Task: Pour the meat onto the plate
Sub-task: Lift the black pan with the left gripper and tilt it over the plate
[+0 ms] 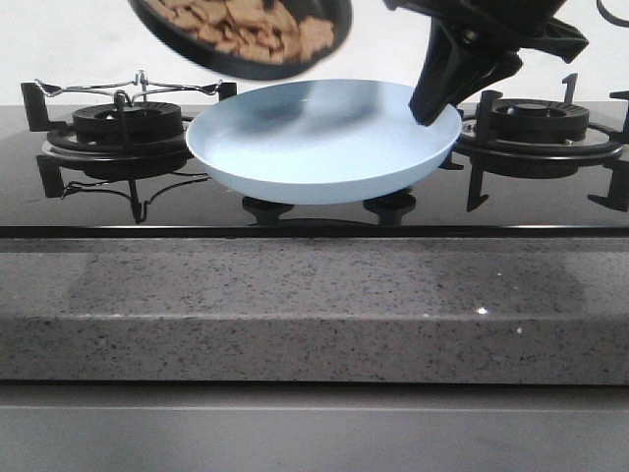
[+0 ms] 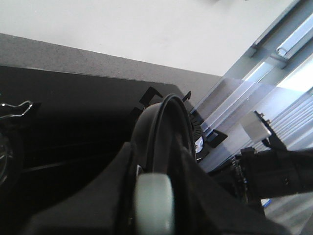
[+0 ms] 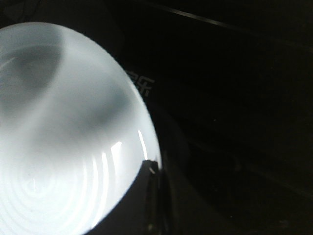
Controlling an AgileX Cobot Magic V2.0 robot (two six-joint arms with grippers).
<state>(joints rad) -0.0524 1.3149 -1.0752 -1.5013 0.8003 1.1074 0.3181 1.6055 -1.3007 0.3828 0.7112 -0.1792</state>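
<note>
A black frying pan (image 1: 246, 64) hangs tilted above the stove at the top of the front view, with a heap of small tan-brown meat (image 1: 251, 28) pieces inside. Just below it floats the pale-blue plate (image 1: 314, 147), held above the hob and empty. My right gripper (image 1: 429, 106) is shut on the plate's right rim; the right wrist view shows the plate (image 3: 63, 147) with my gripper (image 3: 154, 169) clamped over its edge. My left gripper (image 2: 154, 196) is shut on the pan's pale handle, with the pan (image 2: 164, 122) seen edge-on. The left gripper is outside the front view.
A left burner (image 1: 123, 123) carries a thin wire rack (image 1: 138, 87). A right burner (image 1: 536, 123) sits behind the right arm. Two stove knobs (image 1: 267, 208) lie under the plate. A grey stone counter edge (image 1: 314, 295) runs along the front.
</note>
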